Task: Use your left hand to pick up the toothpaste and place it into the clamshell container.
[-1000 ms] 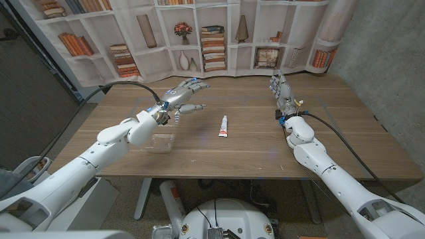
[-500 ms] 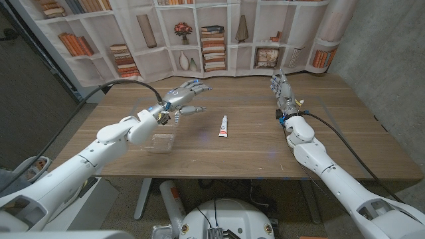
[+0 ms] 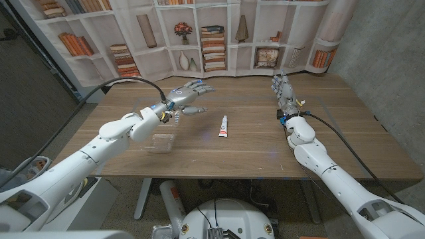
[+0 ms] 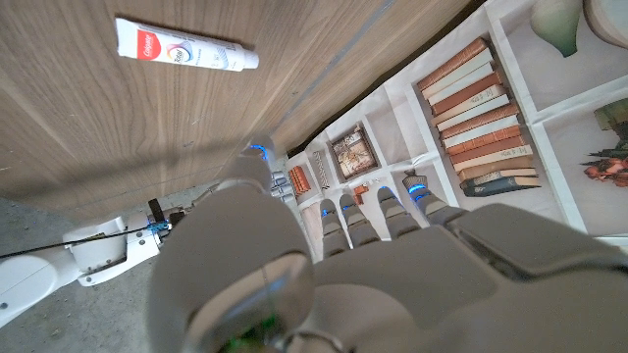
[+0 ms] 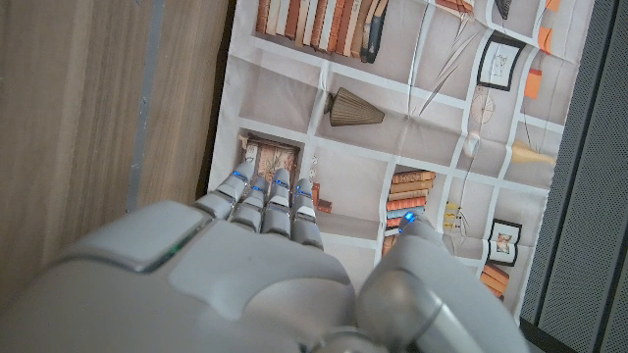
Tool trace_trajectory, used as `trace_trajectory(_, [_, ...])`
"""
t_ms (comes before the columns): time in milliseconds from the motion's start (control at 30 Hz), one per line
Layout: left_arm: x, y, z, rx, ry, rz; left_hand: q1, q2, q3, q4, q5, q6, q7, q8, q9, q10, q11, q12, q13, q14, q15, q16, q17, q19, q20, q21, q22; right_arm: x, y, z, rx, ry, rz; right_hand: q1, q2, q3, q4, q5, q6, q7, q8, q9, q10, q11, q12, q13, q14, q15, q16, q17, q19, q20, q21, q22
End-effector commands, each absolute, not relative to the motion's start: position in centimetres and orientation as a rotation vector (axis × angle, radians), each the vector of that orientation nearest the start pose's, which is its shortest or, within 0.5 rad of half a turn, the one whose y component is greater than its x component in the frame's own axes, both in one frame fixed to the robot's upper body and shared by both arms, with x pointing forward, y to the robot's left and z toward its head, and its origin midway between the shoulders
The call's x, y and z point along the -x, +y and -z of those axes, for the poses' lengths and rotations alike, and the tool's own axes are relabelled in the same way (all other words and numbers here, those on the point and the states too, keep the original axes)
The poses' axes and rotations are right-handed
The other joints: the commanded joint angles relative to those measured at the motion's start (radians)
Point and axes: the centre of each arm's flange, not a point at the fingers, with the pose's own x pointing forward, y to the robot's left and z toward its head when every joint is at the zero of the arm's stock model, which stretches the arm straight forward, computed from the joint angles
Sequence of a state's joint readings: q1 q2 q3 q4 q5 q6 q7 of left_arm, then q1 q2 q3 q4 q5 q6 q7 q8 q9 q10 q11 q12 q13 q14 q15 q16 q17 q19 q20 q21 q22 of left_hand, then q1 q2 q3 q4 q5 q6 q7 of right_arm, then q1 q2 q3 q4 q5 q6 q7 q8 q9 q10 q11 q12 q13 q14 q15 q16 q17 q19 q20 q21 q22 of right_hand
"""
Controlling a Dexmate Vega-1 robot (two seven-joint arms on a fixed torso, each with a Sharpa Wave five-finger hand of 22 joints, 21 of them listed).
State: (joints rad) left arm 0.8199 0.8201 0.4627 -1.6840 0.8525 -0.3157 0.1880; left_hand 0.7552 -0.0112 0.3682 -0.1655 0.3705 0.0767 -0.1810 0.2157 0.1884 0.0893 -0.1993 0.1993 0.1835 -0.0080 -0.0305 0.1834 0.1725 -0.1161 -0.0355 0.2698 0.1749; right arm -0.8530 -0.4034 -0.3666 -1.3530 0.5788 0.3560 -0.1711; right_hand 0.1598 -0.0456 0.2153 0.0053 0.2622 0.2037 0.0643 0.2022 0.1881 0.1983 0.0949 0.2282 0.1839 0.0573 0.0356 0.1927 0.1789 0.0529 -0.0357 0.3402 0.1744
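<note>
clamshell container (image 3: 159, 141) sitting open, nearest on the desk (image 3: 252, 149) | toothpaste (image 3: 224, 126) lying mid-desk, untouched | left hand (image 3: 186, 97) hovering beyond the container, fingers spread, holding nothing | right hand (image 3: 283, 90) standing at the far right, fingers straight, gripping nothing

We see a brown wood-grain table (image 3: 252, 143) with fine darker streaks. At its centre lies a white toothpaste tube (image 3: 224, 126) with a red end at six o'clock and a small blue and red mark along its side. At nine o'clock from the tube sits a clear, colourless clamshell container (image 3: 159, 141). The left hand (image 3: 187, 97) and right hand (image 3: 283, 90) are silver-grey with blue spots on the fingers, on white arms with black cables. At twelve o'clock hangs a white backdrop (image 3: 219, 33) printed with shelves of orange, brown and cream books, grey vases and red flowers.
</note>
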Motion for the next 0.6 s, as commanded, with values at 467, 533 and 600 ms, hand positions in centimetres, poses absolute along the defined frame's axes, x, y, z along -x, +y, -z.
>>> trace_trajectory(467, [-56.72,20.52,-3.49,-1.810,-1.085,0.050,0.071,-0.007,0.013,-0.011,0.000,-0.022,-0.022,-0.006,0.003,-0.019,-0.013,-0.008,0.005,-0.001,-0.100,-0.001,0.002,0.016,0.008,-0.010,0.001,-64.11,-25.98,1.16,-0.173,-0.700,-0.073,0.007,0.011,-0.003,-0.003,-0.004,0.008,0.000,-0.003,0.002,0.012,-0.002,-0.004,0.001,0.012,0.002,-0.003,0.002,0.008,-0.015,-0.009,0.004])
trace_trajectory(533, [-56.77,20.41,-3.55,-1.824,-1.081,0.046,0.085,-0.008,0.015,-0.012,-0.001,-0.027,-0.026,-0.007,0.004,-0.019,-0.013,-0.008,0.005,-0.001,-0.099,-0.001,0.002,0.018,0.010,-0.013,0.001,-64.13,-26.03,1.18,-0.177,-0.700,-0.072,0.007,0.011,-0.003,-0.004,-0.004,0.009,0.001,-0.003,0.002,0.013,-0.003,-0.004,0.001,0.012,0.003,-0.003,0.002,0.009,-0.015,-0.010,0.004])
trace_trajectory(600, [-56.81,20.30,-3.61,-1.834,-1.079,0.047,0.096,-0.009,0.016,-0.013,-0.002,-0.030,-0.024,-0.008,0.004,-0.020,-0.013,-0.008,0.005,-0.002,-0.098,-0.001,0.002,0.020,0.012,-0.014,0.001,-64.16,-26.08,1.19,-0.178,-0.701,-0.072,0.007,0.011,-0.003,-0.004,-0.004,0.009,0.000,-0.003,0.002,0.013,-0.004,-0.004,0.002,0.013,0.003,-0.003,0.002,0.009,-0.015,-0.011,0.004])
